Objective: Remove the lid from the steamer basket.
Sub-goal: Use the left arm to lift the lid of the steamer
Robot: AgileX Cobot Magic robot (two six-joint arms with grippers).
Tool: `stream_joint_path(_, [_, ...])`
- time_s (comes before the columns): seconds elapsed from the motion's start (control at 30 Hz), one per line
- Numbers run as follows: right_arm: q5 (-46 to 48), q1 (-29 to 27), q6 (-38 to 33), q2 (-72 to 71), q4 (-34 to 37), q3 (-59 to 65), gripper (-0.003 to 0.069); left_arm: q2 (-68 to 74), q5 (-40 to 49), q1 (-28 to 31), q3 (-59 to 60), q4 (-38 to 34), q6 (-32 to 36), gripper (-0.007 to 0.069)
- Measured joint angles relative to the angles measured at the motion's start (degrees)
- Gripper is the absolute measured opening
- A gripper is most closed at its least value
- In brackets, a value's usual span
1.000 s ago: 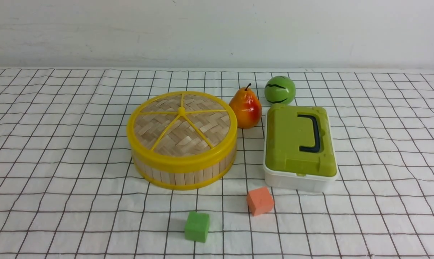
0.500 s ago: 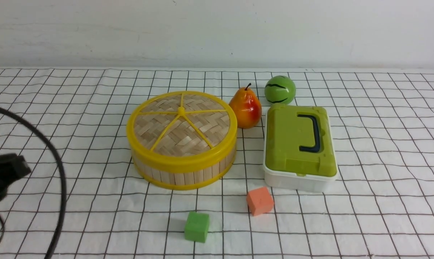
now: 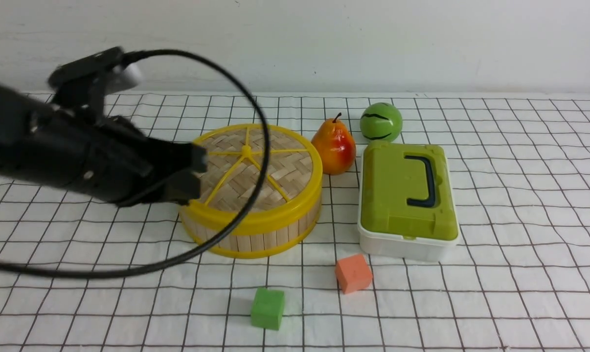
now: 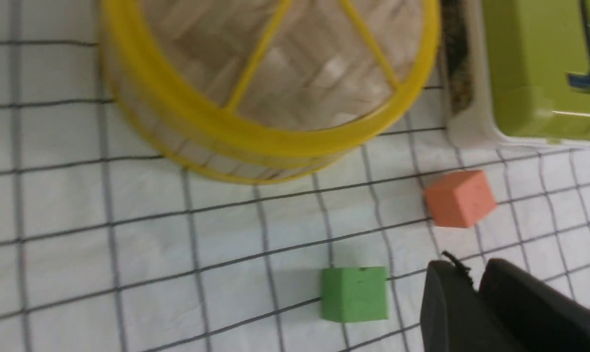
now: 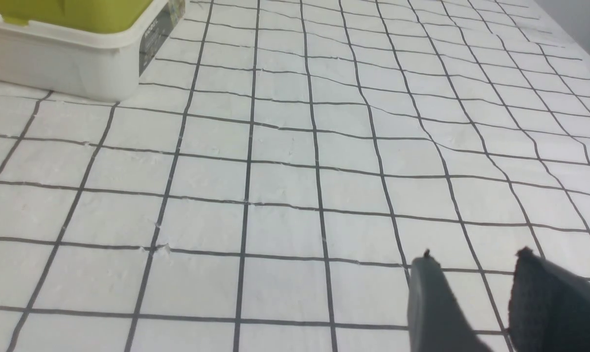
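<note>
The lid (image 3: 270, 168), woven bamboo with a yellow rim, spokes and centre knob, sits closed on the steamer basket (image 3: 256, 240) in the middle of the checked cloth. My left gripper (image 3: 197, 173) hovers at the lid's left edge, its jaws slightly open and empty. Its black cable arcs in front of the lid. In the left wrist view the lid (image 4: 295, 63) and the basket (image 4: 197, 146) are blurred, and the gripper (image 4: 466, 266) shows near a green cube. My right gripper (image 5: 476, 256) is open and empty over bare cloth; it is out of the front view.
A pear (image 3: 334, 146) and a green ball (image 3: 380, 122) stand behind and to the right of the basket. A white box with a green lid (image 3: 407, 195) is to its right. An orange cube (image 3: 353, 273) and a green cube (image 3: 267, 308) lie in front.
My left arm has swung in from the left edge, come down and reached the lid's left rim. The lid, basket and other objects have not moved.
</note>
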Motion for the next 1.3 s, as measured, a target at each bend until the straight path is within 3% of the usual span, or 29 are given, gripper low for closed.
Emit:
stream_joint_path(0.2, [0.0, 0.0, 0.0, 0.0, 0.0, 0.0, 0.0240, 12.3, 9.8, -0.7, -15.6, 0.0, 1.7, 0.0090])
stream_joint_path(0.33, [0.0, 0.0, 0.0, 0.0, 0.0, 0.0, 0.0240, 22.7, 17.3, -0.8, -29.7, 5.0, 0.3, 0.0090])
stream_joint_path(0.5, [0.0, 0.0, 0.0, 0.0, 0.0, 0.0, 0.0240, 32.4, 20.0, -0.8, -43.7, 12.4, -4.3, 0.0094])
stream_joint_path(0.67, [0.0, 0.0, 0.0, 0.0, 0.0, 0.0, 0.0240, 39.5, 24.0, -0.8, -53.3, 17.0, -6.1, 0.0163])
stream_joint_path(0.83, [0.0, 0.0, 0.0, 0.0, 0.0, 0.0, 0.0240, 44.2, 24.1, -0.8, -57.8, 19.3, -6.3, 0.0300])
stream_joint_path(0.93, [0.0, 0.0, 0.0, 0.0, 0.0, 0.0, 0.0240, 45.3, 22.8, -0.8, -58.1, 20.2, -5.0, 0.0330])
stream_joint_path(1.3, [0.0, 0.0, 0.0, 0.0, 0.0, 0.0, 0.0240, 48.6, 21.3, -0.8, -58.1, 19.0, 0.4, 0.0272])
